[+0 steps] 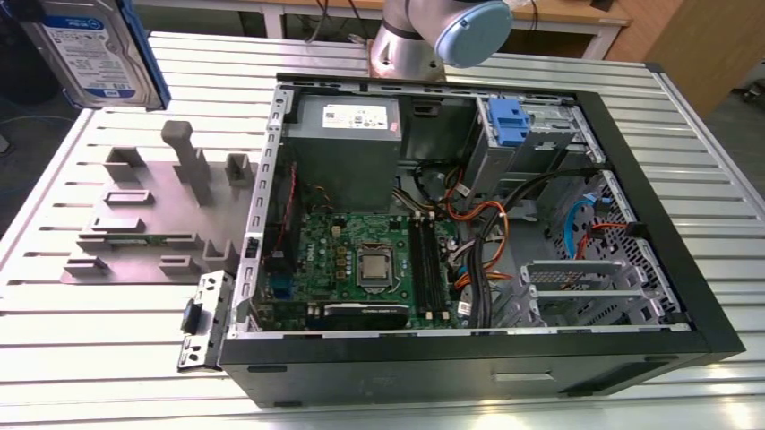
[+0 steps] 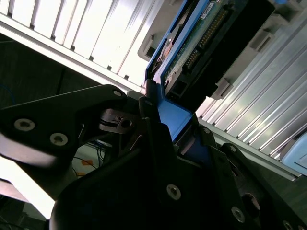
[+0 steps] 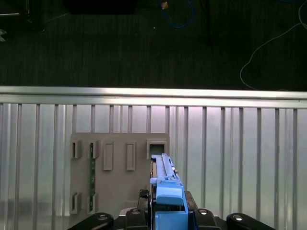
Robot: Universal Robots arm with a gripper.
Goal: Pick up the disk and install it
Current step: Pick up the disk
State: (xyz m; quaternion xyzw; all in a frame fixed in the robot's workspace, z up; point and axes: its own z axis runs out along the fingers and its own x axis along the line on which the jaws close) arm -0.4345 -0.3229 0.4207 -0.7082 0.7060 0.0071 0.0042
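Bench (image 1: 687, 107): slatted aluminium, and it carries everything here. In the first wrist view its slats (image 3: 240, 143) run out to a dark floor.
Computer case (image 1: 478, 363): black tower lying on its side on the bench with the side panel off, so the insides are open to the exterior view.
Arm (image 1: 413, 36): its silver column with the blue cap stands just behind the case's far edge.
Fixture plate (image 1: 132, 242): a grey plate with upright holders, flat on the bench, beside the case on the exterior view's left. The first wrist view looks straight down on it (image 3: 120, 182).
Motherboard (image 1: 347, 260): green board on the case floor, with orange cables looping just beside it.
Power supply (image 1: 347, 134): grey box with a white sticker, in the case's far corner nearest the fixture plate.
Disk (image 1: 90, 49): up in the air, well clear of the bench! It hangs in the exterior view's upper left corner with its white-and-blue label facing that camera, well apart from the case. In the first wrist view it is edge-on (image 3: 163, 167), hanging over the fixture plate. The second wrist view shows its dark underside and connector row (image 2: 201, 43).
Tool (image 2: 177, 129): clamped on the disk's blue carrier, with a black finger pressed against each side of it. In the first wrist view the carrier's blue end sits right between the fingers of the tool (image 3: 168, 213).
Blue latch piece (image 1: 508, 121): bare blue plastic on the metal bay in the case's far corner, on the exterior view's right.
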